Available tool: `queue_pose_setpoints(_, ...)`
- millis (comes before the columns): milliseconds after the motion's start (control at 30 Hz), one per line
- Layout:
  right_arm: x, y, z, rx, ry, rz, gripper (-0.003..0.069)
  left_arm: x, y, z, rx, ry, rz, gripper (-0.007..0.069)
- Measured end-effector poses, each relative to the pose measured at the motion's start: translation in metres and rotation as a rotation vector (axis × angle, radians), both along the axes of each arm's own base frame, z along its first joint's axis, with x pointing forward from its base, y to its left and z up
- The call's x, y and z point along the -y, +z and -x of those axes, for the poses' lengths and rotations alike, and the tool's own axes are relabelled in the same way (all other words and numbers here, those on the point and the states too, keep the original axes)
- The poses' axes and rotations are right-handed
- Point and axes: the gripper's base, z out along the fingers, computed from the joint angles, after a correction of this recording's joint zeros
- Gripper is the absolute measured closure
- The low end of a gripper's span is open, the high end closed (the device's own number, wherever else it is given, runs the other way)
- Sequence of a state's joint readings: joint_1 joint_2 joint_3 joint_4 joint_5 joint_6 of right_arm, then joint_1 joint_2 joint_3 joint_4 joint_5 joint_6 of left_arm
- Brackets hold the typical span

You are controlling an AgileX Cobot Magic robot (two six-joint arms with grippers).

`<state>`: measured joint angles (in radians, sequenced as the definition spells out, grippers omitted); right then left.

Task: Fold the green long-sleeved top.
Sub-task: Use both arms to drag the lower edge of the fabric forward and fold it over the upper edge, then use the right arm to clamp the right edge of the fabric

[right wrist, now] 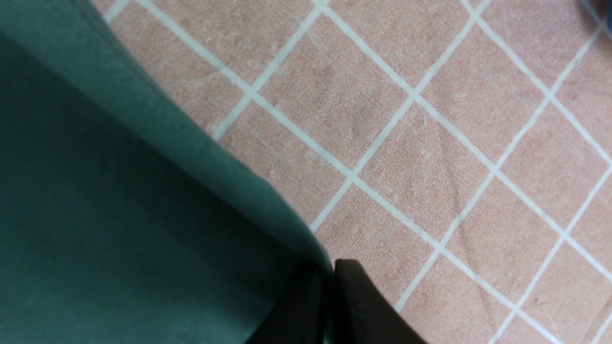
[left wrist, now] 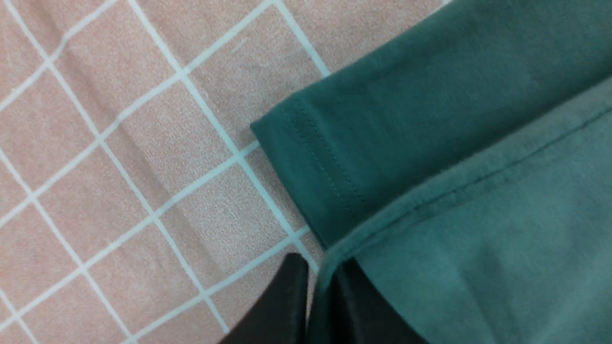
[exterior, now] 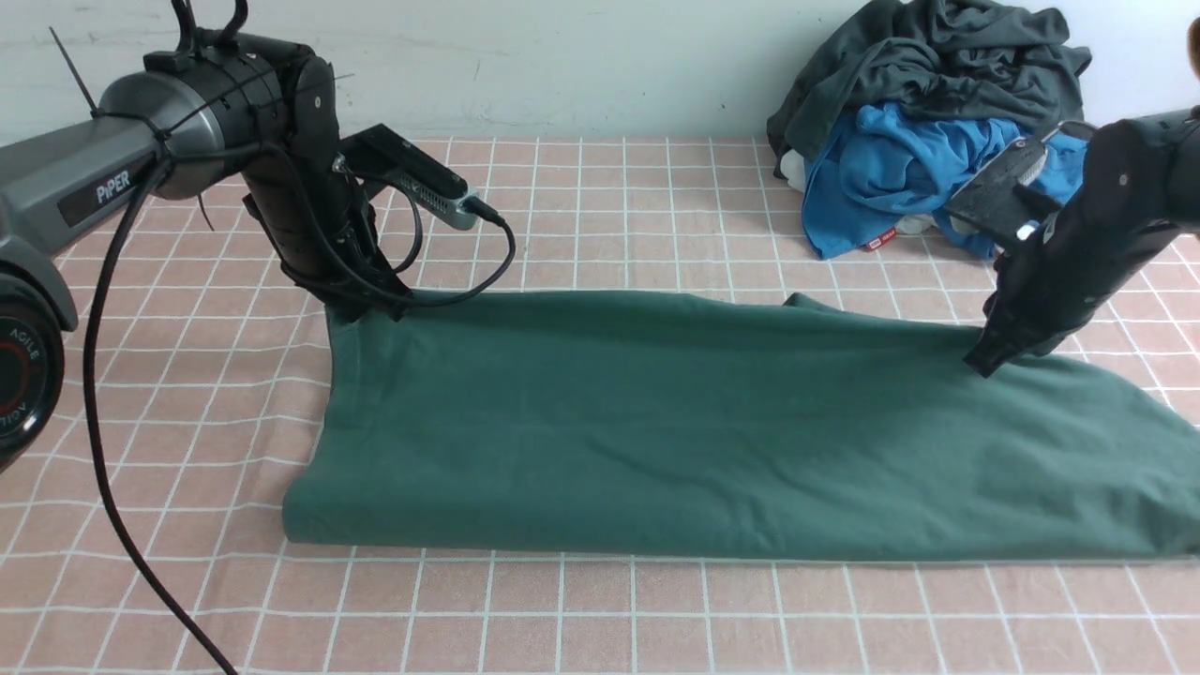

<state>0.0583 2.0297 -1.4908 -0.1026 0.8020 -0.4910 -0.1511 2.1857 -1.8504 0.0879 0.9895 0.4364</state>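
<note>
The green long-sleeved top [exterior: 712,431] lies folded lengthwise across the middle of the checked cloth, its folded edge toward the front. My left gripper [exterior: 361,309] is shut on its far left corner, with the hem edge [left wrist: 334,248] pinched between the black fingers. My right gripper [exterior: 984,361] is shut on the far edge of the top at the right, where the fabric [right wrist: 143,215] runs into the closed fingers [right wrist: 354,296]. Collar, cuffs and chest mark are hidden.
A pile of a dark grey garment [exterior: 937,66] over a bright blue garment [exterior: 891,178] with a red tag sits at the back right. The pink checked cloth [exterior: 600,216] covers the table. The left arm's black cable [exterior: 103,450] hangs down at the front left.
</note>
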Motion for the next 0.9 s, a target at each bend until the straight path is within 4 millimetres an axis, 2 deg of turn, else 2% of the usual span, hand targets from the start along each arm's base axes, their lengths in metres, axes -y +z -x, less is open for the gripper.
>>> queue_pose_setpoints(100,0.0,0.0,-0.001,0.008,-0.043,-0.017,0.0567,-0.002,-0.001,-0.001,0.002,0.002,-0.003,0.0512)
queue_pose_setpoints(133,0.0,0.002,-0.002,0.017,-0.082,-0.033,0.051,-0.002,-0.001,-0.001,0.007,0.01,-0.002,0.0461)
queue_pose_setpoints(167,0.0,0.002,-0.002,0.02,-0.093,-0.037,0.0496,-0.003,-0.001,-0.001,0.007,0.015,0.0,0.0446)
queue_pose_setpoints(233,0.001,0.009,-0.003,0.034,-0.174,-0.067,0.0408,-0.005,0.001,-0.002,0.012,0.062,0.013,0.0338)
queue_pose_setpoints(267,0.001,0.01,-0.002,0.036,-0.181,-0.07,0.0401,-0.005,0.001,-0.002,0.013,0.067,0.015,0.0338)
queue_pose_setpoints(300,0.002,0.018,0.0,0.042,-0.246,-0.089,0.0344,-0.008,0.005,0.0,0.013,0.107,0.014,0.0266)
queue_pose_setpoints(367,0.003,0.026,0.002,0.051,-0.283,-0.1,0.0312,-0.009,0.008,0.002,0.008,0.128,0.011,0.0226)
queue_pose_setpoints(400,0.004,0.039,0.007,0.06,-0.326,-0.117,0.0286,-0.01,0.017,0.007,-0.005,0.166,0.019,0.0189)
queue_pose_setpoints(433,0.005,0.04,0.008,0.058,-0.332,-0.118,0.028,-0.01,0.018,0.007,-0.002,0.169,0.022,0.0186)
queue_pose_setpoints(467,0.01,0.052,0.015,0.066,-0.376,-0.133,0.0267,-0.009,0.029,0.015,-0.031,0.205,0.051,0.0174)
queue_pose_setpoints(533,0.015,0.06,0.02,0.075,-0.405,-0.14,0.0262,-0.007,0.035,0.019,-0.051,0.214,0.074,0.0176)
queue_pose_setpoints(567,0.024,0.067,0.029,0.083,-0.449,-0.153,0.0258,-0.003,0.042,0.025,-0.086,0.211,0.112,0.0194)
queue_pose_setpoints(600,0.034,0.067,0.036,0.076,-0.491,-0.161,0.0257,0.003,0.045,0.03,-0.112,0.192,0.137,0.0221)
queue_pose_setpoints(633,0.034,0.067,0.036,0.076,-0.491,-0.161,0.0257,0.003,0.045,0.03,-0.118,0.193,0.141,0.0221)
queue_pose_setpoints(667,0.051,0.063,0.052,0.056,-0.565,-0.177,0.0256,0.012,0.044,0.035,-0.142,0.158,0.168,0.0277)
queue_pose_setpoints(700,0.058,0.061,0.06,0.046,-0.594,-0.186,0.0256,0.018,0.041,0.039,-0.161,0.143,0.181,0.0316)
queue_pose_setpoints(733,0.06,0.059,0.061,0.038,-0.602,-0.187,0.0256,0.019,0.039,0.04,-0.17,0.141,0.184,0.0323)
queue_pose_setpoints(800,0.085,0.043,0.083,-0.018,-0.717,-0.223,0.0251,0.032,0.024,0.052,-0.239,0.097,0.182,0.0449)
queue_pose_setpoints(867,0.093,0.036,0.09,-0.036,-0.755,-0.237,0.0247,0.036,0.016,0.058,-0.271,0.08,0.176,0.0494)
queue_pose_setpoints(900,0.104,0.026,0.098,-0.059,-0.807,-0.255,0.0234,0.041,0.002,0.066,-0.321,0.066,0.164,0.0554)
